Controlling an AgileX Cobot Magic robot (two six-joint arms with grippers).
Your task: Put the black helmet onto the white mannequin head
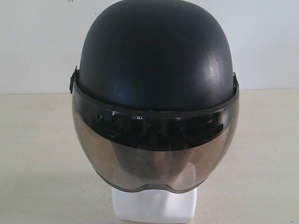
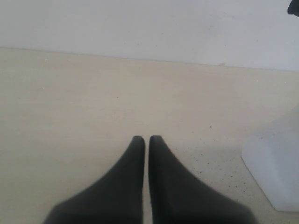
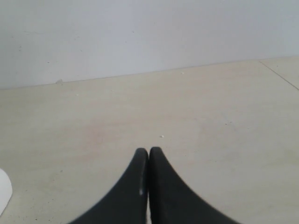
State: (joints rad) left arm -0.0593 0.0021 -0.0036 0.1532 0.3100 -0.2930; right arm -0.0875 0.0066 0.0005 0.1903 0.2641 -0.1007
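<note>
— How is the left claw (image 2: 146,140)?
— Fingers pressed together, holding nothing. The pale table (image 2: 70,116) runs from its tips to the white wall (image 2: 140,23). The white mannequin head (image 2: 275,168), only its blocky neck base showing, stands off to one side, apart from the fingers.
— And the right claw (image 3: 148,151)?
— Closed too, empty, pointing across the table toward the wall.
— Where is the black helmet (image 1: 156,56)?
— Seated on the head, its visor (image 1: 154,154) down over the face, neither claw touching it.

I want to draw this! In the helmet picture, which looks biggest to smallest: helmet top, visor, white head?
Helmet top and visor: about equal, too close to rank.
White head: smallest, only its neck block shows plainly.
</note>
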